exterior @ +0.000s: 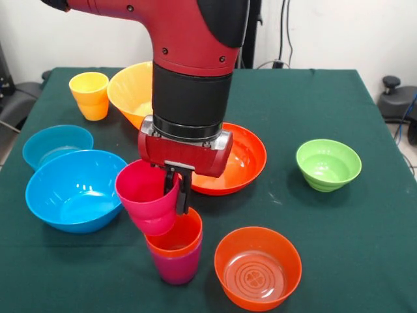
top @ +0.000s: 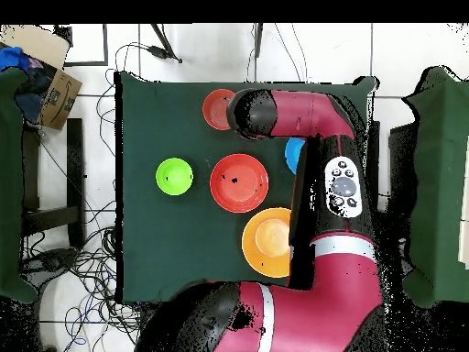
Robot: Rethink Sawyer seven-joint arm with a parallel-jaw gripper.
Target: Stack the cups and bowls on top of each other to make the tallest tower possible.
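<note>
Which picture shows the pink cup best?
The front view: the pink cup is tilted in the end effector above the orange cup. In the overhead view, the arm hides it completely.

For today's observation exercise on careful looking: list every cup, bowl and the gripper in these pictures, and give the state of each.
crimson cup: tilted, gripped at its rim
gripper: shut on crimson cup
orange-red cup: upright, nested in purple cup
purple cup: upright on table
yellow cup: upright, alone
large orange-yellow bowl: upright
large blue bowl: upright
small blue bowl: upright
red-orange bowl: upright
green bowl: upright
translucent orange bowl: upright
</note>
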